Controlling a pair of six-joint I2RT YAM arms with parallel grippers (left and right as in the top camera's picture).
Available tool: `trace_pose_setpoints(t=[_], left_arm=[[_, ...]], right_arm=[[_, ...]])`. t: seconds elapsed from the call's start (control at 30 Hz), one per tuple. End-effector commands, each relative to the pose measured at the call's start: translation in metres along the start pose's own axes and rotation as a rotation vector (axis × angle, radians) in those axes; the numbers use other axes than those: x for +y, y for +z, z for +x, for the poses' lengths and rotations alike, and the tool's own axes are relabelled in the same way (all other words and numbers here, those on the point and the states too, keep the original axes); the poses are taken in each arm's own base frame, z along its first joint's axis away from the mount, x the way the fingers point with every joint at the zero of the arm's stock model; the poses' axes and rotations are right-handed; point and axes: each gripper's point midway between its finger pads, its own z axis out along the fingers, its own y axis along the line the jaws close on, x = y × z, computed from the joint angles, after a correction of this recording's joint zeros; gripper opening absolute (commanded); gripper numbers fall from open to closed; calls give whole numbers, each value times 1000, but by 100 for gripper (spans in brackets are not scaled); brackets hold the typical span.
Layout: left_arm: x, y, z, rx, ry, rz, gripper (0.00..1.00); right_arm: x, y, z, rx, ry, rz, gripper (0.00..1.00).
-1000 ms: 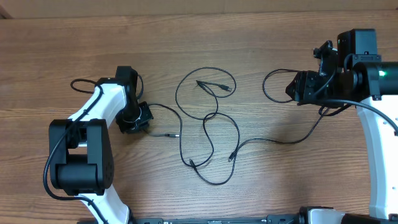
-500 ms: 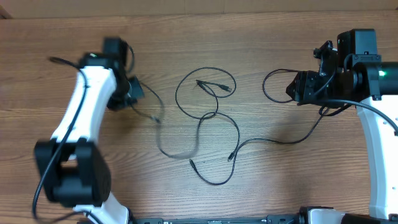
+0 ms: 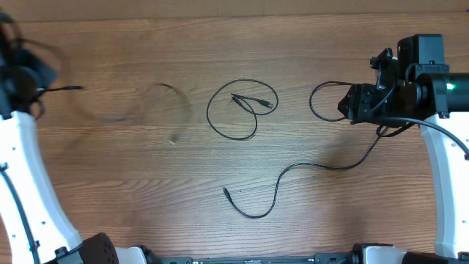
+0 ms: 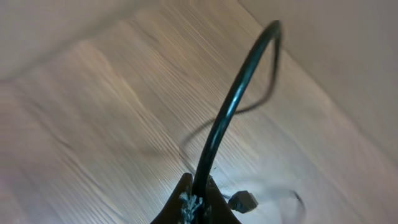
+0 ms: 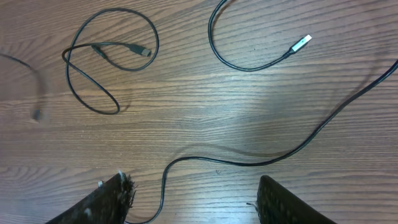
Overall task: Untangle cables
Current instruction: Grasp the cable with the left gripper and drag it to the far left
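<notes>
**One cord held clear at the left**

The left pincer (image 4: 196, 204) is clamped shut on a black cord (image 4: 231, 102), held up off the surface (image 3: 146, 191) at the far left, its tail a blur. The right pincer (image 5: 193, 190) hangs open, holding nothing, over a long cord (image 5: 249, 163). A looped cord (image 3: 249, 101) lies mid-surface, apart from both. I'd say lay the held cord down straight, well away from that loop, before letting go.

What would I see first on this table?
A black cable curled in a loop sits mid-table, with a long wavy cable below it, toward the right. At the far left, the left arm's fingers pinch a third, blurry cable.
</notes>
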Motion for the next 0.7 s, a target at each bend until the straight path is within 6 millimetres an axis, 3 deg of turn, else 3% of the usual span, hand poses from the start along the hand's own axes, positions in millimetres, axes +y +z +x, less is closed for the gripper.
trace_pose_setpoints(t=[0.0,0.13,0.57,0.67], left_arm=[[31,-20,-28,-94,-69,-51,4],[43,-19,-26,-80,-83,-79,4],[43,-19,-18,-49,-73,-85,5],[43,-19,-18,-47,-72,-86,29]], right_arm=[[1,-5,-6,-24,-6,4,63],[1,-5,-6,-24,-6,4,63],[0,-5,-5,-17,-4,5,63],[0,-5,-5,-17,-4,5,63]])
